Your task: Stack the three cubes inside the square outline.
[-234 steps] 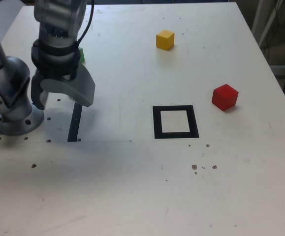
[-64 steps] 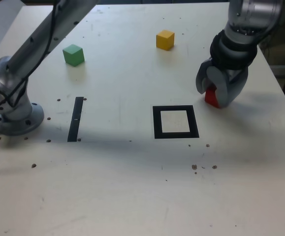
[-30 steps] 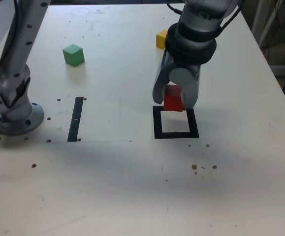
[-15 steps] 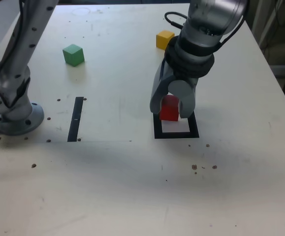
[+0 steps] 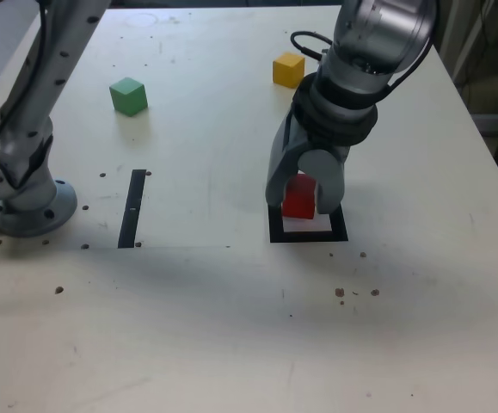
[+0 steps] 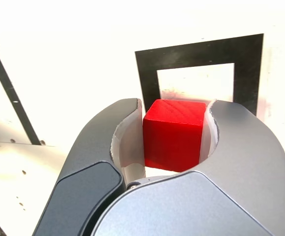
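Gripper [image 5: 300,196] closed on red cube [image 5: 298,198], now lower over square outline [image 5: 338,225], right of centre; I judge placing near. Yellow cube [image 5: 288,70] upper centre, green cube [image 5: 128,96] upper left, both unstacked.

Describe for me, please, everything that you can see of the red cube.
The red cube is a small, solid red block with flat, matte faces and straight edges; faint streaks show on one face in the wrist view. It is held between the two pale inner pads of the tool, one pad on each of two opposite sides. In the exterior view it appears over the black square outline, upright or nearly so. Whether its underside touches the surface, I cannot tell.
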Available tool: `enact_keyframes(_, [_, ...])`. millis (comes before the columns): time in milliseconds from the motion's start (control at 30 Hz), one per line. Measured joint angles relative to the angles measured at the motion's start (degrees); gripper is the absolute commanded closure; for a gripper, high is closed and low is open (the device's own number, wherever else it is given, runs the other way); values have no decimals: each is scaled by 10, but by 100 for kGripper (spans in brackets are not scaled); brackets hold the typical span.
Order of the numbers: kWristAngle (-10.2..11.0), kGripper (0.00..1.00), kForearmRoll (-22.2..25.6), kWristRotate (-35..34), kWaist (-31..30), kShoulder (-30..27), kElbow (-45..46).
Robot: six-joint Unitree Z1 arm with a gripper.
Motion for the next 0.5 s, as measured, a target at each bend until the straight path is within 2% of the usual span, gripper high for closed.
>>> enact_keyframes(333, [3,65,-14,0,0,9,2])
enact_keyframes(500, [4,51,-14,0,0,10,2])
